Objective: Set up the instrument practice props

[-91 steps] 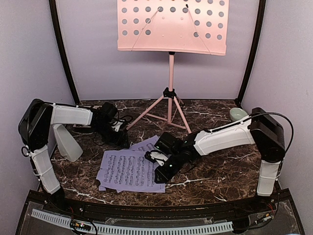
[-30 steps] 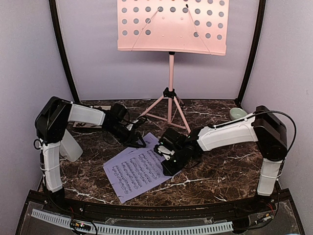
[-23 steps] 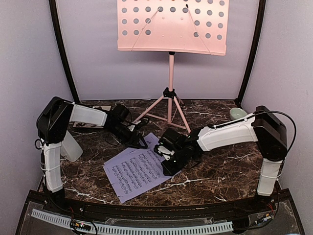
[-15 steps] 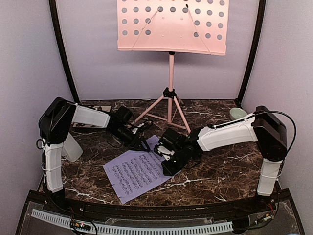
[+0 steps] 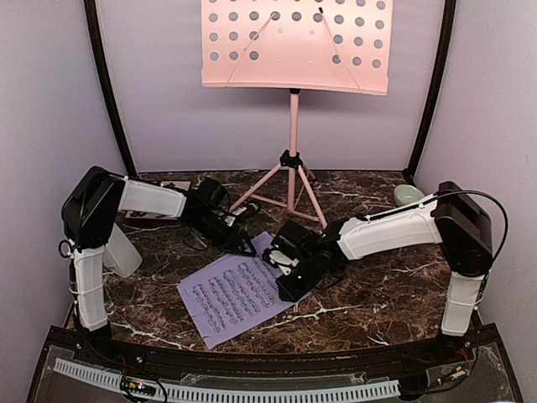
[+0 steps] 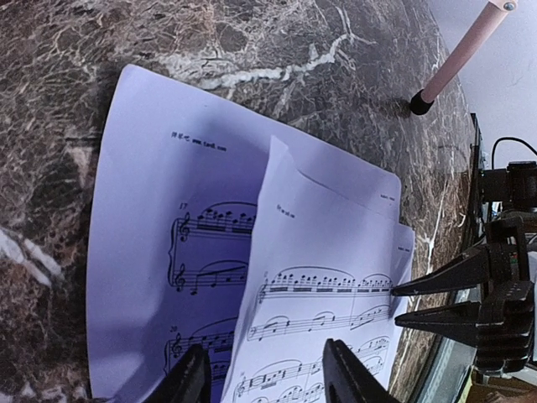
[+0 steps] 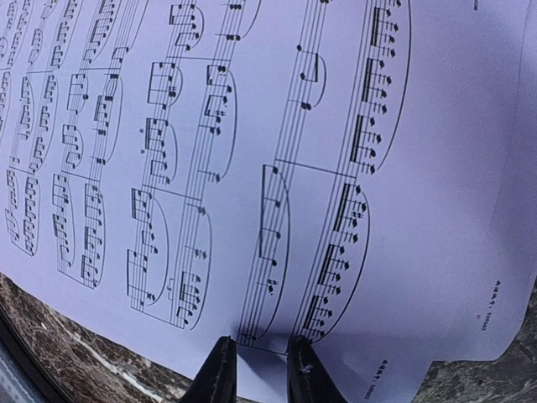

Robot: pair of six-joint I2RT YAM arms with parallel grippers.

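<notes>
1. Top external view: sheet-music pages (image 5: 237,292) lie flat at the near centre of the desk (image 5: 369,294).
2. Right claw (image 5: 282,270) is partly open at the pages' right edge.
3. Left claw (image 5: 244,249), fingers parted, straddles the pages' far corner; grasp cannot be told.
4. Pink music stand (image 5: 294,159) stands upright at the rear.

sheet-music pages (image 6: 193,243) | staves, bar number "17" | header print illegible
</notes>
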